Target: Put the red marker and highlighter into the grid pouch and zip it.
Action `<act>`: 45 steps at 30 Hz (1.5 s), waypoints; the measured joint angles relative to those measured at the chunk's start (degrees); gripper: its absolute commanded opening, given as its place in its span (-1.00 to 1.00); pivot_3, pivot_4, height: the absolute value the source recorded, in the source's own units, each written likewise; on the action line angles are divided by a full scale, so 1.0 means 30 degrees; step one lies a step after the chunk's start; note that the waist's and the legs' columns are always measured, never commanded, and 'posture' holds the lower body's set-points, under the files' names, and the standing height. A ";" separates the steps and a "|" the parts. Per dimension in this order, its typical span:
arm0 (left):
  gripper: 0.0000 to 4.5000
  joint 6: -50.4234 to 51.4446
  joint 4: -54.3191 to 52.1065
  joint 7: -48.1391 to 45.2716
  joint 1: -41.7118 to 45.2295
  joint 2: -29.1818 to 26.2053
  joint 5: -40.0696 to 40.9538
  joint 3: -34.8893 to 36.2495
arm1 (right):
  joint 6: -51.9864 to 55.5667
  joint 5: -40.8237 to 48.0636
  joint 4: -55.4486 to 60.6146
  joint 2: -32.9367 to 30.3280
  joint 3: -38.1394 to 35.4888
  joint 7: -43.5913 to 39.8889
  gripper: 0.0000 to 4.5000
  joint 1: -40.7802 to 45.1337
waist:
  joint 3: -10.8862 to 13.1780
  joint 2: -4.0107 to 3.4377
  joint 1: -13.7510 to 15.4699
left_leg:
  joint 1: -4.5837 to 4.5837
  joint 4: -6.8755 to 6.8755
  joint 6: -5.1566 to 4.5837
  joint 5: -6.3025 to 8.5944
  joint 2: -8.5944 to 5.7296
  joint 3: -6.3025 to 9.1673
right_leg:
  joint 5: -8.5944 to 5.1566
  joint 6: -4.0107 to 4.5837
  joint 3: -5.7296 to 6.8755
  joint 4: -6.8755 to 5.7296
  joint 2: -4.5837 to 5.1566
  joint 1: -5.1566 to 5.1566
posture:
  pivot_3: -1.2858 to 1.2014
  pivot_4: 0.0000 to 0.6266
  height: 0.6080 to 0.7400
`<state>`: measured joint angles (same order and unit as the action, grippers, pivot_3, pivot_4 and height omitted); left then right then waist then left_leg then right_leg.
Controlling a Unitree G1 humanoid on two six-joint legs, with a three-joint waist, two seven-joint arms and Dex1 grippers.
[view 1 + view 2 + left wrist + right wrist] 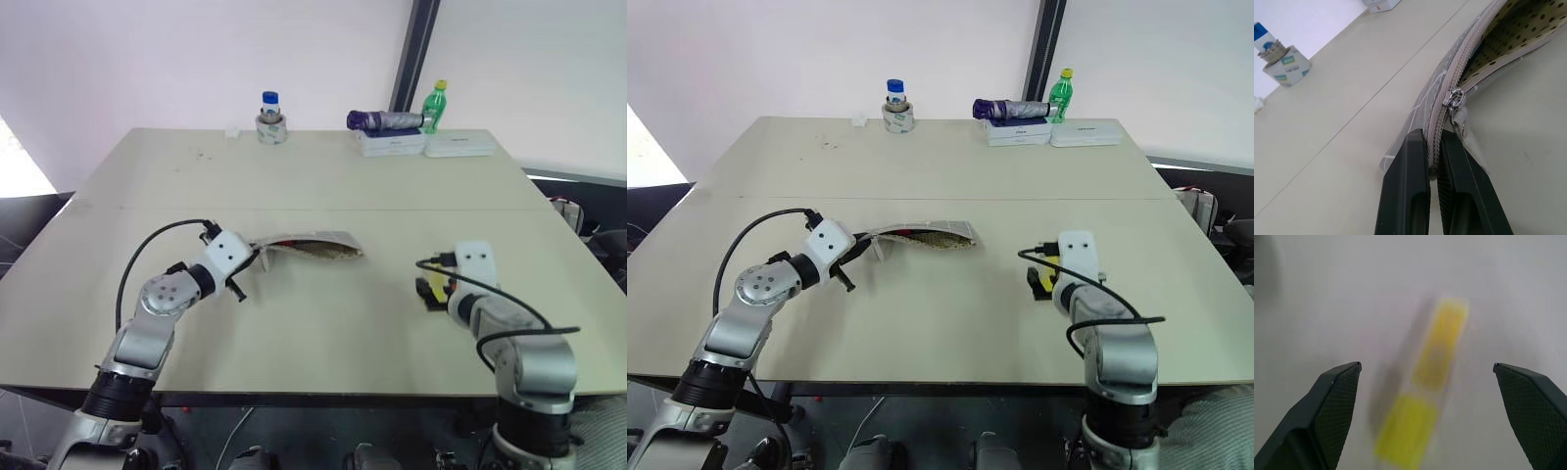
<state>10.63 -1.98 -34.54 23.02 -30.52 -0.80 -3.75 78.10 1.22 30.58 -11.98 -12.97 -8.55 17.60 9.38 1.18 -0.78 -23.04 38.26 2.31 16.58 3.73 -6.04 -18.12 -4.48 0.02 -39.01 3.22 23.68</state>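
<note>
The grid pouch (315, 247) lies mid-table, its zipper (1453, 99) open and a dotted lining showing inside. My left gripper (1432, 134) is shut on the pouch's zipper edge at its left end, just behind the slider. The yellow highlighter (1422, 401) lies on the table at the right, and also shows beside the right hand (1042, 278). My right gripper (1427, 366) hangs open just above it, one finger on each side, not touching. The red marker is hidden.
Along the table's far edge stand a tape roll with a blue-capped bottle (271, 122), a folded purple umbrella (384, 120) on white boxes (392, 144), and a green bottle (435, 106). The table's front edge (323, 390) runs close below both arms.
</note>
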 measured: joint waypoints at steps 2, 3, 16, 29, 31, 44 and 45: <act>-1.00 -0.0014 0.0005 -0.0005 0.0000 0.0001 -0.0001 -0.0004 | 0.0348 -0.0005 0.0437 0.0315 0.0140 0.0334 0.99 -0.0276 | 0.0000 0.0000 -0.0059 | 0.0001 0.0002 -0.0001 0.0001 -0.0002 0.0001 | 0.0000 0.0000 -0.0001 -0.0004 -0.0001 0.0004 | 0.03 -0.52 1.00; -1.00 -0.0038 0.0004 -0.0009 -0.0001 0.0000 -0.0001 -0.0003 | 0.0535 -0.0026 0.0695 0.0677 0.0054 0.0582 0.99 -0.0331 | -0.0001 0.0001 -0.0074 | 0.0003 0.0002 -0.0002 0.0002 0.0001 0.0010 | 0.0000 0.0000 -0.0001 -0.0005 -0.0010 0.0002 | 0.03 -0.52 1.00; -1.00 -0.0096 0.0001 -0.0013 -0.0004 -0.0012 -0.0005 -0.0002 | 0.0395 0.0027 0.0831 0.1987 -0.0080 0.1594 -0.62 -0.0314 | -0.0001 0.0000 -0.0067 | -0.0001 0.0000 -0.0010 0.0006 0.0000 0.0021 | 0.0000 0.0000 0.0002 -0.0006 -0.0016 0.0004 | 0.03 -0.52 1.00; -1.00 -0.0645 0.0493 -0.0036 -0.0015 -0.0211 -0.0038 0.0005 | -1.3060 0.3103 -0.2628 -0.6446 0.2886 -0.9066 -0.62 0.0995 | 0.0002 0.0002 -0.0120 | -0.0005 -0.0020 -0.0101 0.0057 0.0030 0.0069 | 0.0000 0.0000 -0.0001 0.0046 -0.0093 -0.0005 | 0.03 -0.52 1.00; -1.00 -0.0828 0.0635 -0.0057 -0.0012 -0.0274 -0.0057 0.0005 | -1.3767 0.4498 -0.2541 -0.6679 0.3180 -1.0936 -0.62 0.0987 | 0.0002 0.0003 -0.0044 | -0.0012 -0.0007 -0.0100 0.0056 0.0031 0.0069 | 0.0001 0.0001 -0.0002 0.0045 -0.0086 -0.0010 | 0.03 -0.52 1.00; -1.00 -0.0942 0.0654 -0.0085 -0.0033 -0.0450 -0.0249 0.0007 | -1.0071 0.6508 -0.2888 -0.7974 0.5352 -1.1533 -0.62 0.1614 | 0.0001 0.0007 -0.0007 | -0.0003 0.0033 -0.0053 0.0030 0.0027 0.0069 | 0.0003 0.0004 0.0002 0.0023 -0.0065 -0.0031 | 0.03 -0.52 1.00; -1.00 -0.0942 0.0599 -0.0091 -0.0043 -0.0444 -0.0248 0.0007 | -0.9855 0.6612 -0.2962 -0.7839 0.5351 -1.1379 -0.62 0.1842 | 0.0001 0.0007 -0.0001 | -0.0006 0.0033 -0.0052 0.0029 0.0027 0.0070 | 0.0003 0.0004 0.0001 0.0023 -0.0065 -0.0028 | 0.03 -0.52 1.00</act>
<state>7.80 -0.18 -34.81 22.89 -31.85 -1.55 -3.73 48.54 21.05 21.69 -35.49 3.08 -42.69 23.12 9.38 1.20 -0.78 -23.06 38.36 2.15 16.66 3.81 -5.83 -18.11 -4.47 0.02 -38.94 3.02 23.59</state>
